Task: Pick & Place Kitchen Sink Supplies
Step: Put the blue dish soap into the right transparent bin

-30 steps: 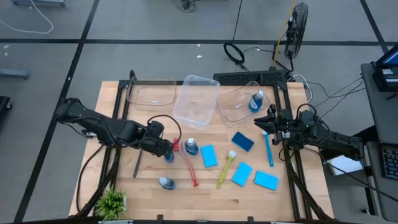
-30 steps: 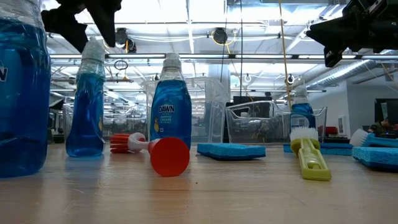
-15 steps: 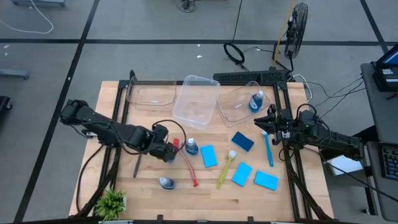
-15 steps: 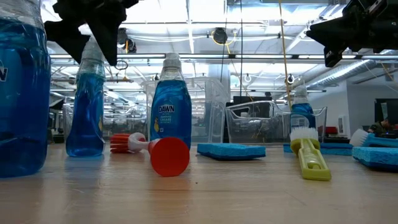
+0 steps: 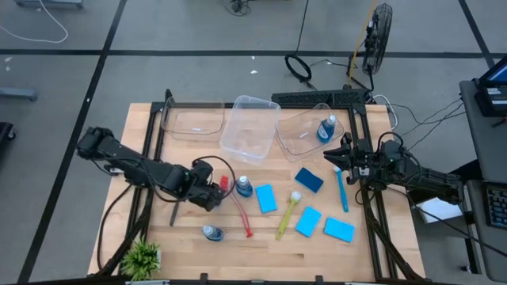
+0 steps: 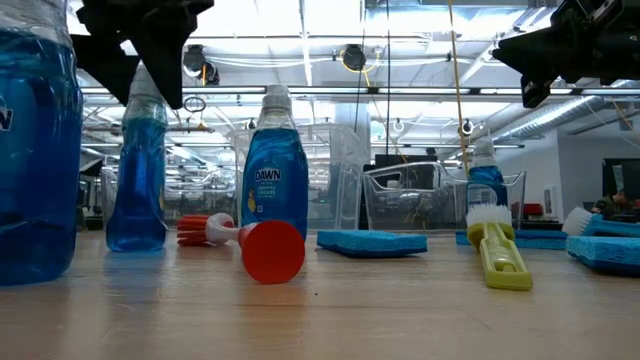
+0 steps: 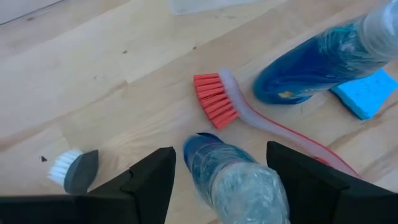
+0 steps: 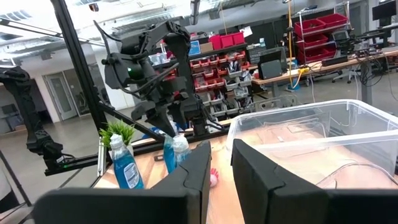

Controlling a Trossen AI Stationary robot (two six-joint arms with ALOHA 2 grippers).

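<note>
A small clear bottle of blue liquid [image 7: 236, 180] stands upright on the table, and my left gripper [image 7: 221, 152] hangs open over it, pointing steeply down. Its two fingers stand on either side of the bottle's wrapped top [image 6: 145, 85] and I see no touch. Two more bottles [image 5: 243, 187] [image 5: 211, 233] stand nearby, and another [image 5: 325, 128] is in the right bin. The red brush [image 5: 238, 207], yellow brush [image 5: 287, 214], blue brush [image 5: 342, 190] and grey brush [image 5: 174, 207] lie flat, as do the blue sponges [image 5: 265, 198] [image 5: 309, 180] [image 5: 307, 221]. My right gripper [image 5: 335, 155] waits raised at the right, with a narrow gap between its fingers [image 8: 186, 180] and nothing in it.
Three clear plastic bins [image 5: 190, 119] [image 5: 251, 127] [image 5: 305, 131] stand along the far edge. A small green plant [image 5: 142, 257] sits at the near left corner. The red brush head [image 7: 214, 99] and grey brush head [image 7: 71, 169] lie close to the bottle under my left gripper.
My left gripper has come down over the standing bottle and rolled a little, so its open fingers now stand around the bottle's top. The bottle has kept its place.
</note>
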